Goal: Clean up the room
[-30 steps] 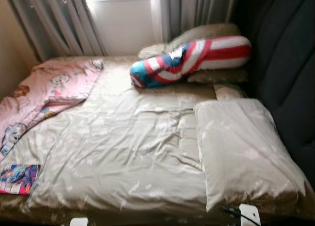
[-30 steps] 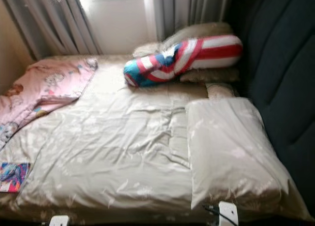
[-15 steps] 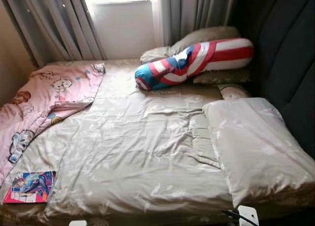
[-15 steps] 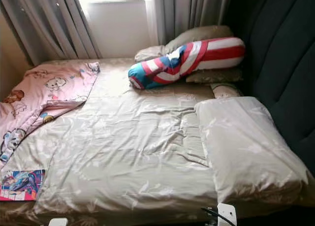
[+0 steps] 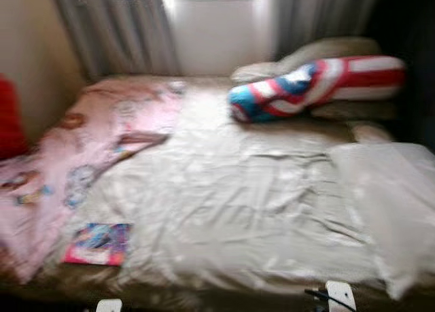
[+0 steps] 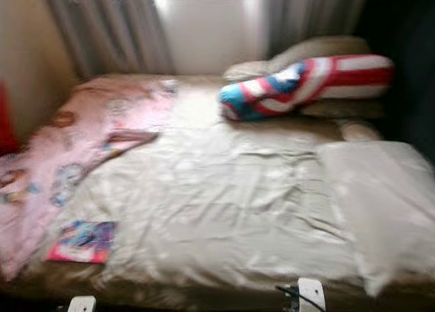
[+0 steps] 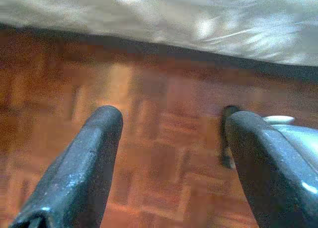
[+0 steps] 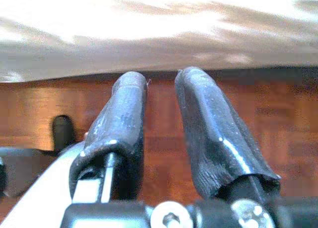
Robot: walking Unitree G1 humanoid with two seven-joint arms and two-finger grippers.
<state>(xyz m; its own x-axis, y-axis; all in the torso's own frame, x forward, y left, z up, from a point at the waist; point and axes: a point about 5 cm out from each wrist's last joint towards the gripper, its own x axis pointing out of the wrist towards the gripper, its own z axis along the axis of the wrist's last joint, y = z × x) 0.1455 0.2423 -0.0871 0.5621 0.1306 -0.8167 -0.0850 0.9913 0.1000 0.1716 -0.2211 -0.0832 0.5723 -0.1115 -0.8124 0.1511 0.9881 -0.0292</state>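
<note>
Panning left since half a second ago: whole head view has slid, so the camera turned, nothing on the bed (image 5: 224,189) actually moved. Frames now blurred, robot likely mid-turn or stepping.

Bed takes most of the view, beige duvet (image 5: 258,203) spread flat over the middle. Pink cartoon blanket (image 5: 88,156) rumpled at 9 o'clock, now more fully in view than before, draping toward the near left corner. Beige pillow (image 5: 394,203) at 3 o'clock, partly cut by the frame edge. Striped red-white-blue bolster (image 5: 312,88) at 1 o'clock, leaning on the pale pillows (image 5: 319,50) behind it. Curtains (image 5: 122,33) and window at 12. Red object (image 5: 10,118) newly visible at far 9 o'clock by the wall, too blurred to identify. Colourful book (image 5: 98,244) at 7 o'clock on the near left edge of the bed, just beside the pink blanket's hem.

Left tool (image 7: 169,163) hangs low over parquet floor (image 7: 164,118), fingers spread wide, nothing between them. Right tool (image 8: 161,123) also over the floor by the bed edge, fingers pressed nearly together, narrow gap, holding nothing.

Judgement: turn points the robot toward the messy left side; blanket and book look like the next tidy targets. No grasp started yet.
</note>
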